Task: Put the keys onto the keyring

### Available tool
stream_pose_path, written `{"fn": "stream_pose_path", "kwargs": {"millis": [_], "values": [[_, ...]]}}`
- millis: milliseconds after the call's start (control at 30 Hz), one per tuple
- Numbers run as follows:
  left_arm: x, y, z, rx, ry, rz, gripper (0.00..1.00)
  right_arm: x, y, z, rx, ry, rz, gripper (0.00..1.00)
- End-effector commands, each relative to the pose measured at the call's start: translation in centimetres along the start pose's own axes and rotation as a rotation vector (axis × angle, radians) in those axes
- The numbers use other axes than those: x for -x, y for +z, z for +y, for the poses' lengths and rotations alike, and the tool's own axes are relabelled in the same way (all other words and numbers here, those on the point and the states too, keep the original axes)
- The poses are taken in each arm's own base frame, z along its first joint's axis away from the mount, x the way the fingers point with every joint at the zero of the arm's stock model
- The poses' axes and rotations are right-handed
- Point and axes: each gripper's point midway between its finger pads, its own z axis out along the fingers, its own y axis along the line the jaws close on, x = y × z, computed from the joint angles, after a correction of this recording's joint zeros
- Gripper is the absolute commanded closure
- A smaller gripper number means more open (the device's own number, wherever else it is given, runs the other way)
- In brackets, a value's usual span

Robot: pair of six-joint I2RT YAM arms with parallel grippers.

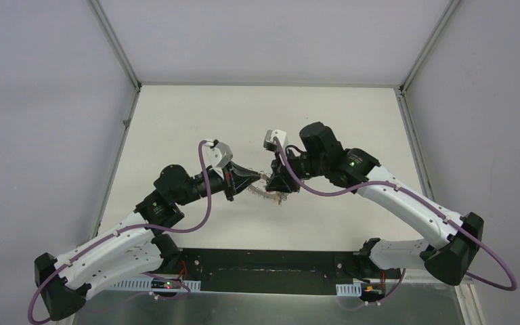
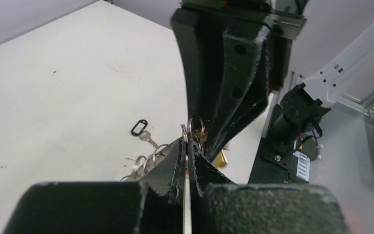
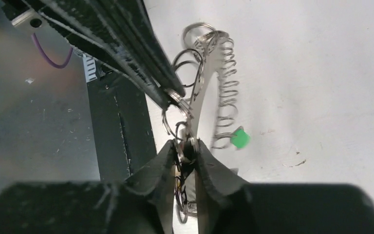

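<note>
The keyring (image 1: 268,193), a flat grey ring edged with small silver loops, hangs between my two grippers over the middle of the table. My left gripper (image 1: 256,179) is shut on its flat edge; in the left wrist view the thin plate (image 2: 187,204) runs between the closed fingers of that gripper (image 2: 189,142). My right gripper (image 1: 281,184) is shut on the ring's loops (image 3: 184,146). The ring's grey plate (image 3: 208,83) curves away from it. The black-tagged key (image 2: 140,128) lies on the table, apart from the ring. A green tag (image 3: 240,138) sits against the loops; its key is hidden.
A yellow tag (image 2: 221,157) shows just behind the left fingers, under the right gripper's black fingers (image 2: 224,73). The black base plate (image 1: 271,271) and both arm bases lie along the table's near edge. Grey walls close in the table on three sides.
</note>
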Motion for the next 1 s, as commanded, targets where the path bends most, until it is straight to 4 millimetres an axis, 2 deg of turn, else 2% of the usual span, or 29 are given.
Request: {"fn": "stream_pose_path", "kwargs": {"millis": [0, 67, 367, 767, 967], "values": [[3.4, -0.2, -0.4, 0.005, -0.001, -0.127, 1.00, 1.3, -0.2, -0.7, -0.047, -0.035, -0.057, 0.90], [3.5, -0.2, -0.3, 0.013, -0.009, -0.130, 1.00, 1.2, -0.3, -0.8, -0.051, -0.039, -0.058, 1.00], [3.8, 0.1, 0.7, 0.077, -0.057, -0.107, 1.00, 1.9, -0.7, -0.6, -0.062, -0.038, -0.072, 1.00], [4.2, 1.4, 2.3, 0.155, -0.101, -0.112, 1.00, 4.5, -0.5, 1.8, 0.037, 0.044, -0.132, 1.00], [3.8, 1.3, 2.1, 0.131, -0.112, -0.155, 1.00, 5.8, -0.9, 2.6, 0.066, -0.004, -0.241, 0.98]]}}
